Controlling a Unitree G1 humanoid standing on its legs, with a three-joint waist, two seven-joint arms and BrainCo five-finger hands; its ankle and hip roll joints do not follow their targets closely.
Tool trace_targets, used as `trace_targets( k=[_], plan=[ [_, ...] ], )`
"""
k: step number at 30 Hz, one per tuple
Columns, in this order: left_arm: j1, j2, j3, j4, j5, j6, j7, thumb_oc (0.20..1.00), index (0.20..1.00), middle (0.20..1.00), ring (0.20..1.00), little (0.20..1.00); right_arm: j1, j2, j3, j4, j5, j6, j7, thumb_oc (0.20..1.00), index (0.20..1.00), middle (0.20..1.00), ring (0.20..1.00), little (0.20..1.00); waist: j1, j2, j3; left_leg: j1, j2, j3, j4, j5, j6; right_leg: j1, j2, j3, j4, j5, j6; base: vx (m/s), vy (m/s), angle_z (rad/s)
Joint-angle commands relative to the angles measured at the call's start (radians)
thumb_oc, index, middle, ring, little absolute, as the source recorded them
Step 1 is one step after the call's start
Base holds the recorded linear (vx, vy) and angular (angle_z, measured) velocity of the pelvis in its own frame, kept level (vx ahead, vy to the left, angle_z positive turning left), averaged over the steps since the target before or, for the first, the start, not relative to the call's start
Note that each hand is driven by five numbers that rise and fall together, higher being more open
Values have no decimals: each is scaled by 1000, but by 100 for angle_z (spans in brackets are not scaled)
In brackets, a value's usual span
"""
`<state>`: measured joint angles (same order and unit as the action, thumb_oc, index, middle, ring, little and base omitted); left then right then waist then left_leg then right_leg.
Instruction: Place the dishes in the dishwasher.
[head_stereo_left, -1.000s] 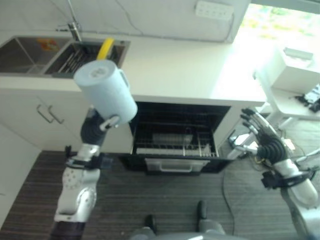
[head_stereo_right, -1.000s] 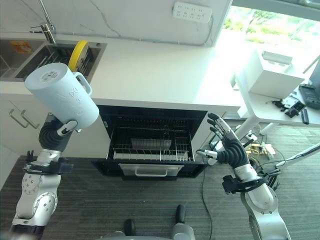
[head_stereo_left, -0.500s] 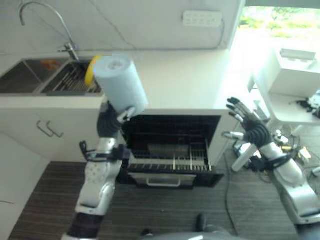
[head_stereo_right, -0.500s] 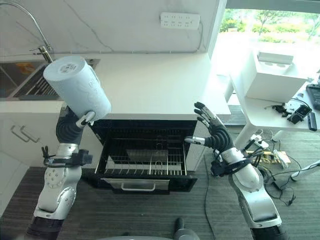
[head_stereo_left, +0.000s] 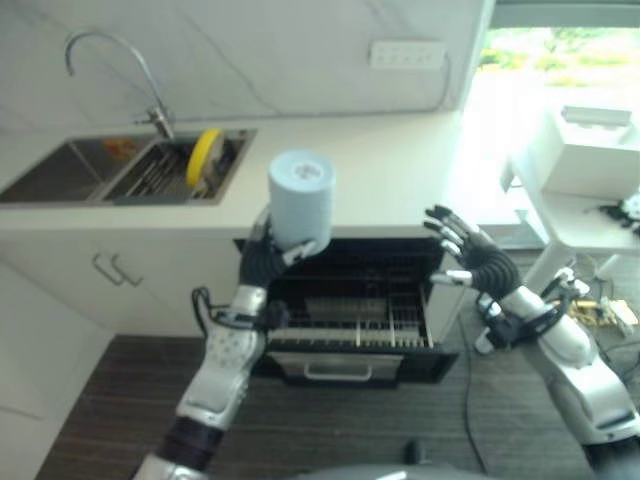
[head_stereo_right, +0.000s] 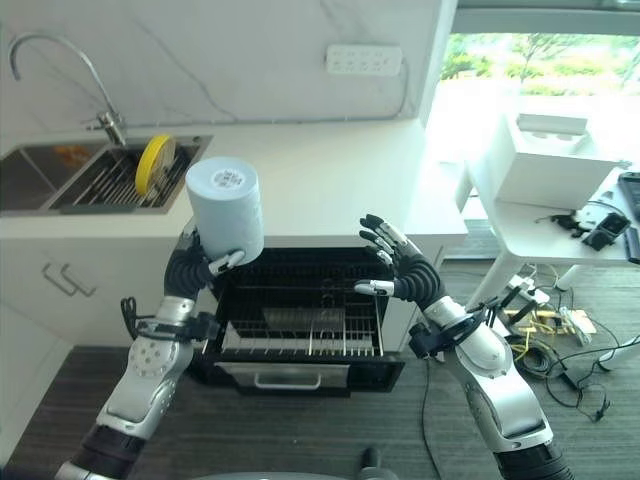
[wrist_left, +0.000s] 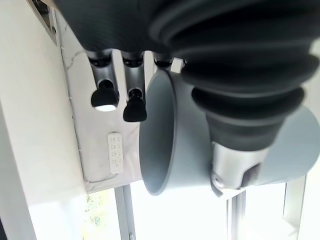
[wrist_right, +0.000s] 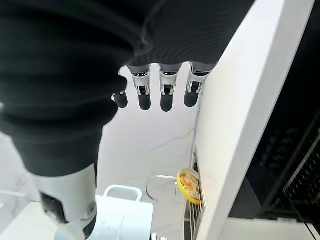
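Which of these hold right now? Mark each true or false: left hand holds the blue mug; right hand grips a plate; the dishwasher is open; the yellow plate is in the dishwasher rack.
1. The left hand holds the blue mug. True.
2. The right hand grips a plate. False: its fingers are spread and it holds nothing.
3. The dishwasher is open. True: the rack is pulled out.
4. The yellow plate is in the dishwasher rack. False: it stands in the sink.
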<state>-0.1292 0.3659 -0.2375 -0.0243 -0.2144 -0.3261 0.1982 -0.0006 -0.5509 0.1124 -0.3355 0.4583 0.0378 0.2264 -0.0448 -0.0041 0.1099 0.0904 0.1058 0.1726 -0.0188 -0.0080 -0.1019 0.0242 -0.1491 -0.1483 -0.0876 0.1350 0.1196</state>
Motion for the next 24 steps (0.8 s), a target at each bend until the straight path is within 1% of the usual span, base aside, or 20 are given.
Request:
trace_targets(
  k=[1,2,4,5,6,7,8,9,10,11,16,18,21,23,24],
  plan=[
    [-62,49,29,-54,56,-49,40,200,200,200,200,200,-82,19,-39,-60,107,-23,-14,1000,1000,1000,1000,1000,-21,-49,7,-37,30,3,-68,59,-3,122,-43,-48,0,-85,66,138,349,-5],
    [-81,53,5,-47,95,-40,50,200,200,200,200,200,-65,35,-48,-73,132,-16,-21,1000,1000,1000,1000,1000,-29,-58,5,-28,8,5,-68,48,16,120,-62,-58,33,-77,76,161,384,-3],
    [-94,59,-22,-52,137,-19,73,200,200,200,200,200,-64,52,-40,-77,153,-17,-35,1000,1000,1000,1000,1000,-24,-64,10,-22,-6,3,-68,40,37,86,-76,-69,147,-77,79,96,231,-2],
    [-97,61,-31,-49,156,-17,90,200,200,200,200,200,-67,58,-37,-74,151,-21,-38,1000,1000,1000,1000,1000,-24,-65,14,-21,-9,2,-68,39,43,67,-74,-67,190,-70,79,37,105,-30],
    [-105,59,-40,-39,187,-14,117,200,200,200,200,200,-80,70,-23,-67,119,-47,-44,1000,1000,1000,1000,1000,-26,-66,20,-19,-7,8,-68,38,48,43,-66,-57,213,-67,78,34,-14,-64],
    [-132,69,-51,-32,203,1,158,200,200,200,200,200,-112,72,2,-63,120,-81,-64,1000,1000,1000,1000,1000,-27,-68,23,-11,-2,16,-68,29,39,31,-39,-64,110,-70,75,29,-54,-64],
    [-136,69,-52,-32,206,2,162,200,200,200,200,200,-117,72,4,-62,120,-85,-66,1000,1000,1000,1000,1000,-27,-69,23,-10,-2,16,-68,27,38,33,-37,-66,90,-63,75,38,-118,-46],
    [-157,65,-62,-19,218,3,178,200,200,200,200,200,-134,81,22,-56,98,-99,-83,1000,1000,1000,1000,1000,-31,-74,26,-1,-10,17,-68,12,42,20,-55,-46,69,-9,83,48,-85,-10],
    [-163,61,-64,-17,227,3,185,200,200,200,200,200,-150,83,31,-49,87,-103,-92,1000,1000,1000,1000,1000,-29,-73,28,7,-8,22,-68,7,47,33,-57,-50,43,-17,84,64,-121,0],
    [-171,56,-78,-21,240,11,210,200,200,200,200,200,-181,75,40,-46,95,-91,-111,1000,1000,1000,1000,1000,-28,-72,24,16,-10,24,-68,-2,52,48,-50,-49,12,-18,80,63,-108,9],
    [-195,27,-129,-12,274,24,272,200,200,200,200,200,-284,81,73,-23,151,-67,-158,1000,1000,1000,1000,1000,-14,-71,-6,35,-12,33,-68,-19,56,72,-33,-55,0,-41,65,55,-106,3],
    [-199,16,-141,3,285,20,302,200,200,200,200,200,-303,96,83,-23,146,-59,-171,1000,1000,1000,1000,1000,-13,-68,-16,43,-12,36,-68,-22,56,79,-27,-51,0,-49,58,55,-70,-8],
    [-215,-16,-177,43,344,5,367,200,200,200,200,200,-365,136,115,1,90,-55,-210,1000,1000,1000,1000,1000,-5,-61,-31,49,-4,26,-68,-28,52,83,-19,-33,0,-65,49,71,-111,-2],
    [-217,-18,-186,50,359,3,376,200,200,200,200,200,-389,142,118,8,77,-46,-228,1000,1000,1000,1000,1000,0,-60,-38,46,-3,15,-68,-30,50,84,-15,-27,0,-70,45,52,-95,5],
    [-220,-20,-193,52,364,6,382,200,200,200,200,200,-397,146,121,12,70,-44,-235,1000,1000,1000,1000,1000,0,-61,-38,41,-3,12,-68,-19,51,81,-14,-25,0,-62,41,27,-77,8]
  ],
)
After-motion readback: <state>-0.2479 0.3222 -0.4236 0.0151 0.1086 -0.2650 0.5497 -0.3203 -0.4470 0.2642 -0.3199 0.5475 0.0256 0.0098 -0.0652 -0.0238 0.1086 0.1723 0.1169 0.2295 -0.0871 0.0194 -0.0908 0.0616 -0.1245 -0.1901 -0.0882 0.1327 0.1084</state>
